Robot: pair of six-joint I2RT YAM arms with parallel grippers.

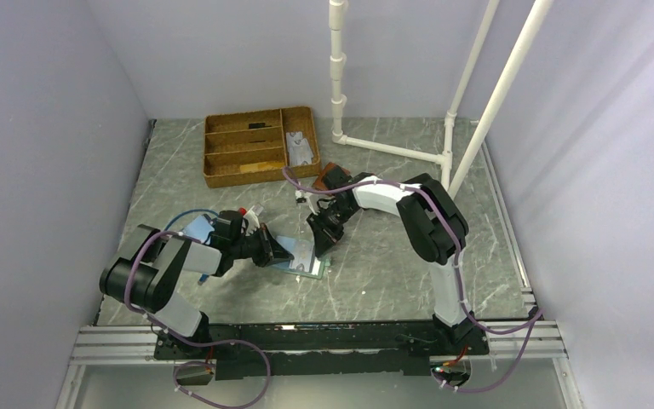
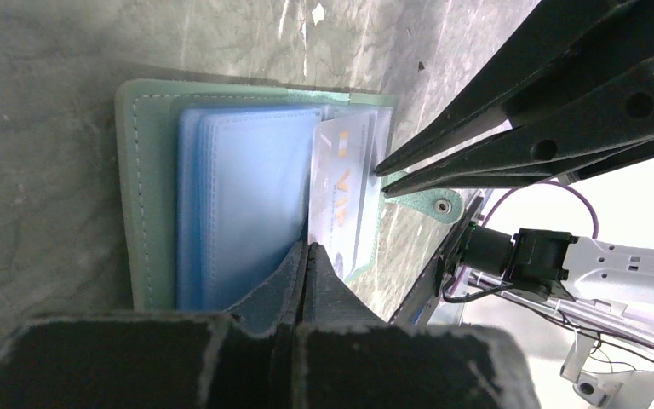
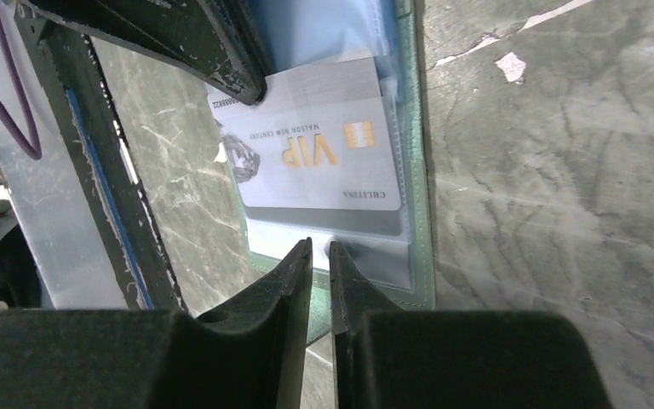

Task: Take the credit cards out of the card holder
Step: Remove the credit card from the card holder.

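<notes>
1. The left pincer [image 2: 306, 256] has its fingers together. The tips press on the near edge of the open card holder [image 2: 149, 187], right at a corner of the card. I cannot tell whether anything is nipped between them.
2. The right pincer [image 3: 319, 251] comes in from the opposite side with only a narrow gap between its fingers. The tips sit at the edge of the clear sleeve, and I see nothing held in them.
3. Between the two pincers lies a silver credit card [image 3: 315, 162] with orange "VIP" lettering. Most of it is under the clear sleeve, and one end pokes past the sleeve's edge. A darker grey strip beneath it may be a second card.
4. The holder lies flat and open on the marbled surface [image 1: 375, 273], between the two arms, green border up.
5. Farther back stands a wicker tray [image 1: 251, 181]. A pale flat item [image 1: 301, 149] lies in its right-hand compartment, too small to identify.
6. To my eye the job is barely begun. No card is clearly free of the holder, so the VIP card must be drawn out fully, then any cards behind it.
</notes>
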